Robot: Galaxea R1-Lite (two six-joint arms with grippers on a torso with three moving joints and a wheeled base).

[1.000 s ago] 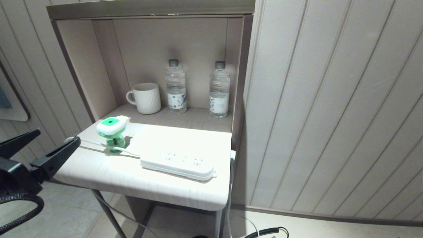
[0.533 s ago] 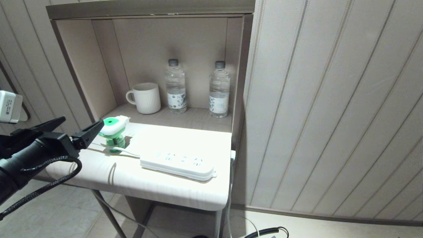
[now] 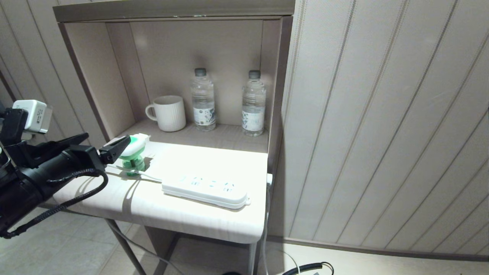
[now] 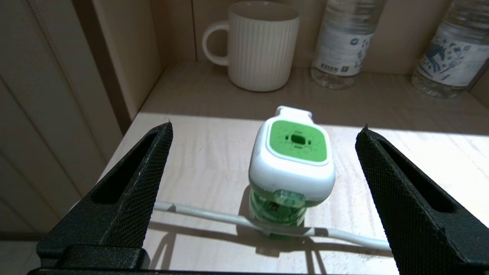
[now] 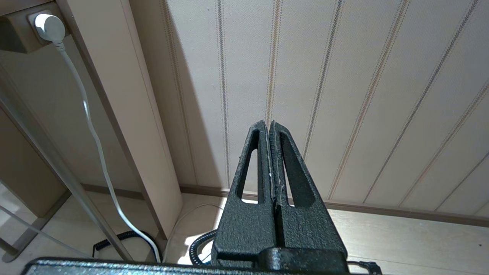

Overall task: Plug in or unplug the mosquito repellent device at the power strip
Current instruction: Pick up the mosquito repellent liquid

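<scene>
Two water bottles point(image 3: 203, 100) carry white labels with unreadable print.

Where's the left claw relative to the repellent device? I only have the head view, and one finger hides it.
Observer: Left wrist view: left claw is open, with the mosquito repellent device centred in the gap, untouched.
Operator: Right claw?
Observer: Right claw is shut, parked low and pointing at the panelled wall.
Operator: Mains connected?
Observer: A white plug sits in a socket below; I can't tell whose cord it is.
</scene>
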